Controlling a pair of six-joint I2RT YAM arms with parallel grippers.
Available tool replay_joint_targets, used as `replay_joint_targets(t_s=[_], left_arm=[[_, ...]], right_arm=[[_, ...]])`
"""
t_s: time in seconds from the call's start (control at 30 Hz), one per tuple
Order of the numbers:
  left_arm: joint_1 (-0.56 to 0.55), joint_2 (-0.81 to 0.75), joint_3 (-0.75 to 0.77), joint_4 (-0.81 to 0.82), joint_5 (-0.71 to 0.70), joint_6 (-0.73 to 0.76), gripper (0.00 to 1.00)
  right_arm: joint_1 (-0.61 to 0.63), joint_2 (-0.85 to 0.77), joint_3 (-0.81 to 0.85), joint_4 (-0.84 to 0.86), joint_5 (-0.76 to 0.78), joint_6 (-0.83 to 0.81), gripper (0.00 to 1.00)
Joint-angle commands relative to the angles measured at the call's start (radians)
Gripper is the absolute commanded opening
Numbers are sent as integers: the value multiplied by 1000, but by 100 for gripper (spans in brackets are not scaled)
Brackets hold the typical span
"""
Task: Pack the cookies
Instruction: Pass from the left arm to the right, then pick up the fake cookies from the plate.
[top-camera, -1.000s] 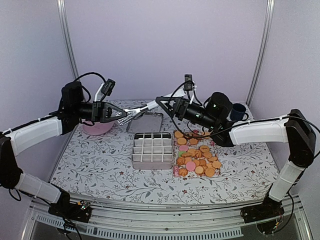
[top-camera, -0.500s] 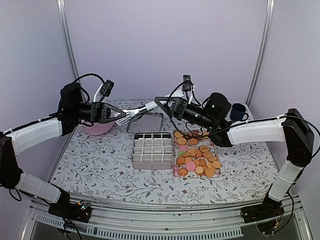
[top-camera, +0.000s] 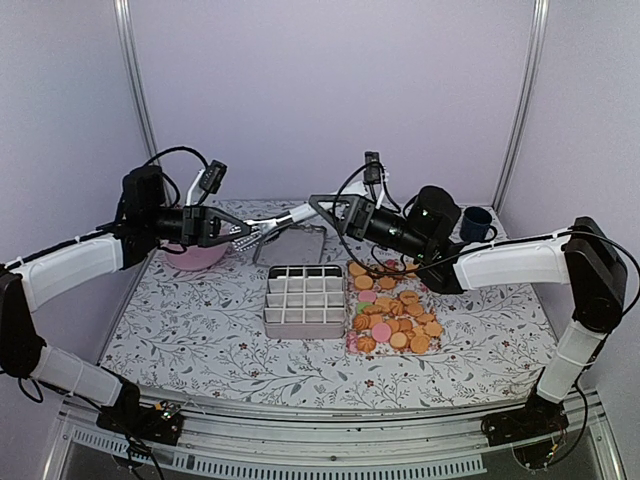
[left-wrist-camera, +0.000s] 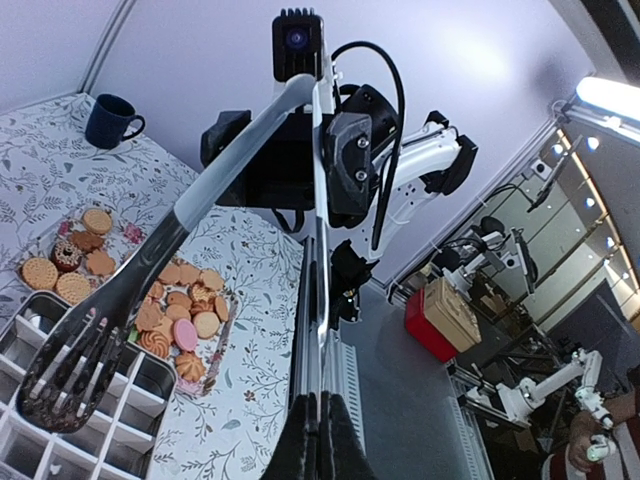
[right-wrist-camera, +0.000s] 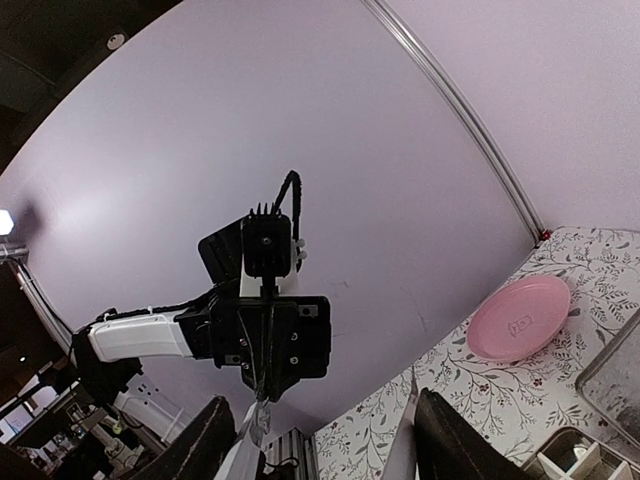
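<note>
The cookies lie in a heap on a clear sheet right of a grey divided tray; they also show in the left wrist view. White tongs with a black slotted head hang in the air between both grippers, above the tray's far edge. My left gripper is shut on the tip of one tong arm. My right gripper holds the handle end with its jaws wide, one tong arm along each finger.
A pink plate sits at the back left under the left arm. A metal lid lies behind the tray. A dark blue mug stands at the back right. Purple walls close the back and sides.
Both grippers and the tongs have stayed nearly in place. Nothing has been let go or taken.
</note>
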Motion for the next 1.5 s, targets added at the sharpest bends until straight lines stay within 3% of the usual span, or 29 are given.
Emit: replay_joint_targets(t_s=[0.0,0.17,0.33,0.43,0.47,0.7,0.93,1.1,1.47], left_arm=[[23,-15,66,-160,-143,174,0],[22,-14,76,-235,-204,262,8],[33,-14,86,-304,-237,328,55],[59,-11,92,-371,-252,386,91],[72,-11,98,-403,-256,415,98],[120,-25,147,-657,-370,661,99],[128,-67,132,-800,-601,866,99],[133,-96,120,-846,-730,930,100],[185,-141,75,-871,-763,946,99]], right_arm=[[14,0,21,-23,-31,24,59],[11,-4,41,-70,-27,27,55],[-10,-17,26,-107,3,12,52],[-42,-51,-5,-126,20,0,51],[-60,-73,-14,-135,21,-9,51],[-141,-224,-68,-334,81,-135,49],[-174,-367,-75,-609,279,-382,48],[-177,-425,-94,-722,409,-520,48],[-179,-448,-153,-798,527,-641,46]])
